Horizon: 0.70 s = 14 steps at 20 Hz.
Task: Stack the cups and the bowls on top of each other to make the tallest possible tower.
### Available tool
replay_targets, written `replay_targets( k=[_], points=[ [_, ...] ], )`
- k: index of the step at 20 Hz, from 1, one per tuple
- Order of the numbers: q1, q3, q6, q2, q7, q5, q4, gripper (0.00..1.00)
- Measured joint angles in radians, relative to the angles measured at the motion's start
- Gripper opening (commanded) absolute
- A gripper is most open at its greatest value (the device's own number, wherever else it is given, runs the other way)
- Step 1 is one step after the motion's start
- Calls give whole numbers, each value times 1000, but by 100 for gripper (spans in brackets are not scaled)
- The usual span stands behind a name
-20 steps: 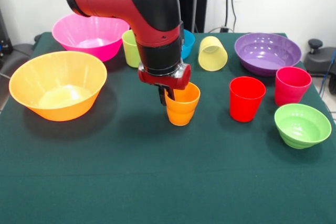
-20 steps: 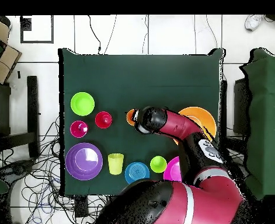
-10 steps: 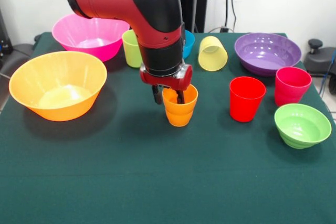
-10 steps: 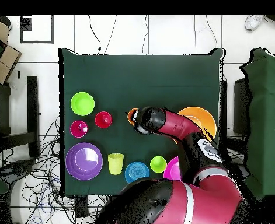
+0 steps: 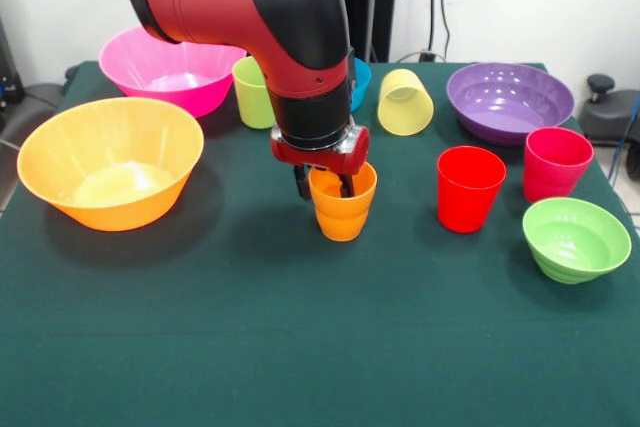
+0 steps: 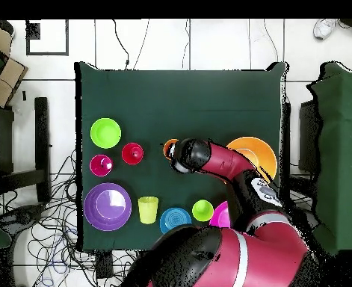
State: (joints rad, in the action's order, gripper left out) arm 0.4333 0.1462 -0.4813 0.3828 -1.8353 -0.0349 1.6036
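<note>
The orange ribbed cup [image 5: 343,209] stands upright at mid-table, also seen as the orange cup [image 6: 167,148] from above. My gripper [image 5: 322,185] is open at its rim, one finger outside the cup's left wall and the other inside the cup. To the right stand the red cup [image 5: 470,189], the pink-red cup [image 5: 556,162] and the small light green bowl [image 5: 575,239]. The pale yellow cup [image 5: 405,102] lies on its side at the back. The lime green cup [image 5: 250,94] and small blue bowl [image 5: 359,84] are partly hidden behind my arm. No tower stands.
The large orange bowl [image 5: 110,162] sits left, the large pink bowl [image 5: 170,69] behind it, the purple bowl [image 5: 510,99] at the back right. The green table cloth [image 5: 300,347] stretches toward the front edge. My arm [image 6: 231,168] hides part of the pink bowl from above.
The fingers, close together on the orange cup's rim a second ago, have spread apart. The cup has settled slightly left and stands free.
</note>
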Motion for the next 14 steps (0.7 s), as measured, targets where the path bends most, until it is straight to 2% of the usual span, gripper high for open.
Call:
replay_targets(
  k=[14],
  points=[
    [0,2,-7,7,0,0,0,100]
  ],
)
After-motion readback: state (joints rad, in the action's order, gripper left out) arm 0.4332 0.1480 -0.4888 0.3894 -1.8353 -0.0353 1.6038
